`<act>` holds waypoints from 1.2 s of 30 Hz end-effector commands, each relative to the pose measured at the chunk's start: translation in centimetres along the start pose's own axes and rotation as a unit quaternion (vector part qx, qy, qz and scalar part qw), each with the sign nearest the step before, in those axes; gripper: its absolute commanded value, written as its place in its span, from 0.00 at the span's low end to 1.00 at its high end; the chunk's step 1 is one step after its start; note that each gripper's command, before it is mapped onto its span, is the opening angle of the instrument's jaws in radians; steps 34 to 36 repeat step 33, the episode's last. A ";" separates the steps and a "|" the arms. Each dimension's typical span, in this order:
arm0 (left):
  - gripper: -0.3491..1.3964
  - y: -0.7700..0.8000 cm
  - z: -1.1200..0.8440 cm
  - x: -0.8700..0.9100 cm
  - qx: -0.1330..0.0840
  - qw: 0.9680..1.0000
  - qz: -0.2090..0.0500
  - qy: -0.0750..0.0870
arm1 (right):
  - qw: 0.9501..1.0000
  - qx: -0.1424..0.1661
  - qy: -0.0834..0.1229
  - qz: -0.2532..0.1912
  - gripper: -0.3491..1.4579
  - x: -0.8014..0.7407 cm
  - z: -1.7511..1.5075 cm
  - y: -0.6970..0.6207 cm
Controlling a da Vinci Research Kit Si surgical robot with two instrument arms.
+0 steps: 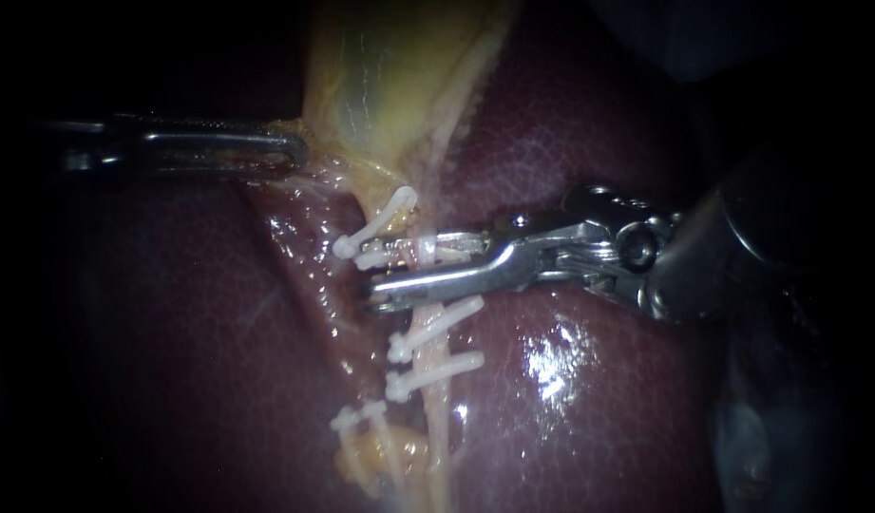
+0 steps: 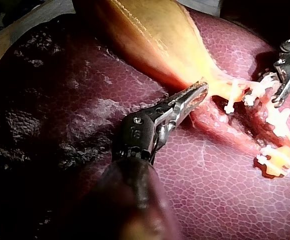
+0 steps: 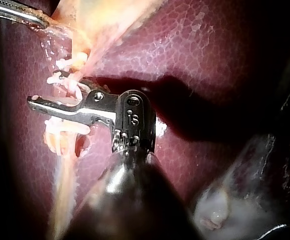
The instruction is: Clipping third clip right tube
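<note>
Right instrument [image 1: 389,274] is in from the right, jaws apart and straddling the right tube [image 1: 420,344]. Gap shows betw. them, nothing squeezed yet. A white clip [image 1: 366,255] looks to sit betw. the jaws, tho I can't rule out it's one already on the tissue.

The spot is just far of the two set clips [image 1: 442,318] crossing that tube, and near of another clip [image 1: 380,220] up by the neck. The tube itself runs pale down the liver [image 1: 589,399] toward the near edge.

Left instrument [image 1: 290,152] has its jaws closed on the gallbladder [image 1: 389,76] edge at far left, holding it out to the left.

Risks, as I judge them:
- The lower jaw lies v. close to the nearest set clip, so a twist on closing could knock or loosen it.
- The tips reach left past the tube, so they could catch neighbouring tissue or liver in the bite.
- If the tube isn't seated deep enough, the clip only part-closes it.
- If the left grip slips, the tube goes slack and slides out of the jaws.
</note>
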 end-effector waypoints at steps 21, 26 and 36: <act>0.00 0.00 0.00 0.00 0.000 1.000 -0.003 0.000 | 1.000 -0.002 -0.004 0.008 0.00 0.00 -0.05 0.11; 0.00 0.00 0.00 0.01 0.000 1.000 -0.003 0.000 | 1.000 0.002 -0.009 0.008 0.00 -0.01 -0.05 0.14; 0.00 0.01 -0.01 0.01 0.001 1.000 -0.011 0.000 | 1.000 0.002 -0.009 0.008 0.00 -0.01 -0.05 0.14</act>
